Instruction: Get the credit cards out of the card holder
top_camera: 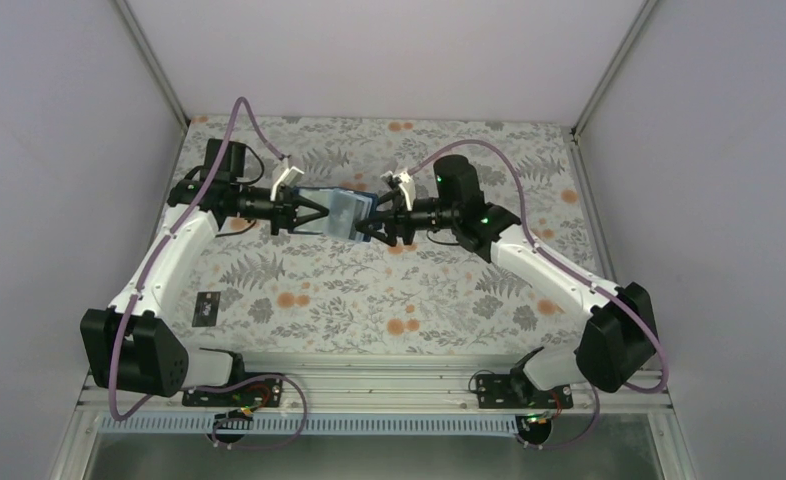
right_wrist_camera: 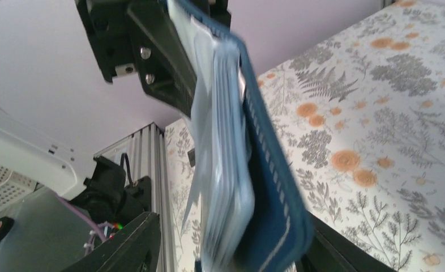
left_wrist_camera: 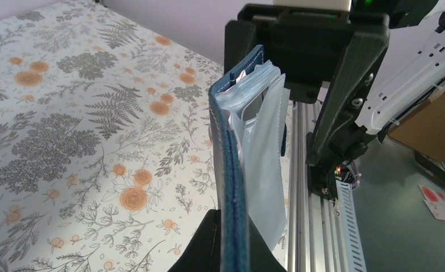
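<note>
The card holder (top_camera: 341, 212) hangs in the air above the flowered table (top_camera: 449, 290), between the two claws. It is on edge, and its long axis runs from the left claw (top_camera: 319, 215) to the right claw (top_camera: 369, 225), roughly level with the table. Its navy cover (left_wrist_camera: 229, 170) faces the far side of the table. Its pale blue pockets (left_wrist_camera: 262, 170) face back toward the arm bases and fan slightly away from the cover. The left wrist view shows it edge-on, the stitched navy edge running straight away toward the other claw.

The left claw is clamped on the holder's left end, its fingers pressed together on the navy edge. The right claw reaches in at the holder's right end with its fingers (right_wrist_camera: 132, 243) spread apart. The holder passes between them: one finger stands clear of the pocket side, and the other is close against the cover side. Whether that one touches the cover cannot be told.

Something dark shows inside the pockets in the left wrist view, but no single card can be made out there.

A black card (top_camera: 206, 307) with pale marks lies flat on the table, well apart from the holder on its near-left side. Its long axis points roughly from the near edge toward the far edge.
</note>
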